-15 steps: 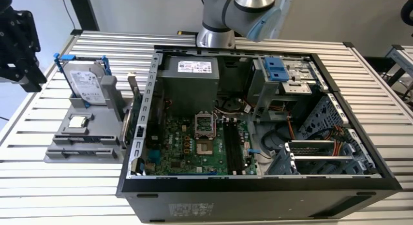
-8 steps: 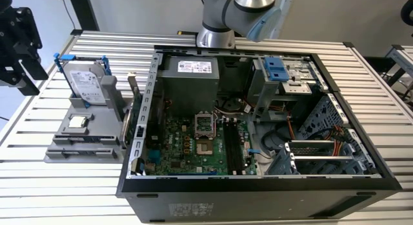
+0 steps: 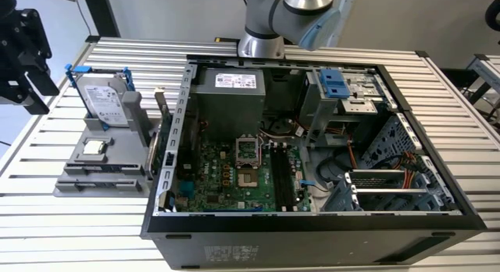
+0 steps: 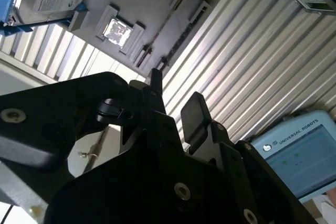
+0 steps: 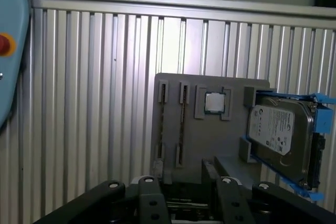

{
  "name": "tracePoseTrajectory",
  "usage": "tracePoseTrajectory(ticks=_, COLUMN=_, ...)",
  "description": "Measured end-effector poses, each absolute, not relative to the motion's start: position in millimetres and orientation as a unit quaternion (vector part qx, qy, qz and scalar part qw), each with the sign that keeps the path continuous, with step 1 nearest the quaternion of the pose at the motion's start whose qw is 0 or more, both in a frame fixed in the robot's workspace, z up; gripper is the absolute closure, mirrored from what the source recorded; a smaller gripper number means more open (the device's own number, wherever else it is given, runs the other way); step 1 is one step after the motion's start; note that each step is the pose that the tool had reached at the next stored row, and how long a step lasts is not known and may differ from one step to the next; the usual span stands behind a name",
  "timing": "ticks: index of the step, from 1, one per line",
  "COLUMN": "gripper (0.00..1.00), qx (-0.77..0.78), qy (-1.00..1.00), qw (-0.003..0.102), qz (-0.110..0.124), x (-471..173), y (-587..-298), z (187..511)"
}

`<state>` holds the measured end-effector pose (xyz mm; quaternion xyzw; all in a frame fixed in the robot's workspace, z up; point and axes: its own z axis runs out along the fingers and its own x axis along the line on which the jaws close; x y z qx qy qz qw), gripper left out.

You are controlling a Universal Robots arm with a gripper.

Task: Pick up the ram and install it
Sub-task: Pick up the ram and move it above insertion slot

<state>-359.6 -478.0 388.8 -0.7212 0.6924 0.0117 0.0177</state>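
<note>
1. Black two-fingered gripper [image 4: 175, 88] sits nearest in the second wrist view. Jaws are spread, with nothing between them.
2. In the exterior view the gripper [image 3: 27, 79] hangs at the exterior view's left edge. It is above the counter and well apart from the parts.
3. Flat grey plastic holder [image 5: 210, 140] lies past the jaws, flat on the counter.
4. Slim dark-green ram stick [image 5: 182, 124] stands on edge in one of the holder's long narrow slots and is not gripped. In the exterior view the ram [image 3: 165, 128] is at the holder's end nearest the camera.
5. Small square silver processor chip [image 5: 212, 102] rests in a shallow pocket of the holder, between the ram slots and the drive.
6. Silver hard drive with blue brackets [image 5: 278, 129] stands upright at the holder's far end from the ram.
7. Ribbed aluminium counter [image 5: 94, 103] carries the holder.
8. Open black computer case [image 3: 312, 222] lies on its side beside the holder, showing its green motherboard [image 3: 226, 172].
9. Grey-and-blue robot arm [image 3: 273, 20] rises behind the case.
10. Pale-blue teach pendant [image 4: 299, 150] is farthest off, with its screen lit.
</note>
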Motion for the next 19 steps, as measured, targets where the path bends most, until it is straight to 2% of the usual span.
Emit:
tracePoseTrajectory(ticks=3, gripper=0.00, qx=-0.721, qy=0.693, qw=0.014, qz=0.015, x=-359.7, y=-477.9, z=387.3)
tracePoseTrajectory(ticks=19, gripper=0.00, qx=-0.721, qy=0.693, qw=0.015, qz=0.015, x=-359.6, y=-477.9, z=369.4)
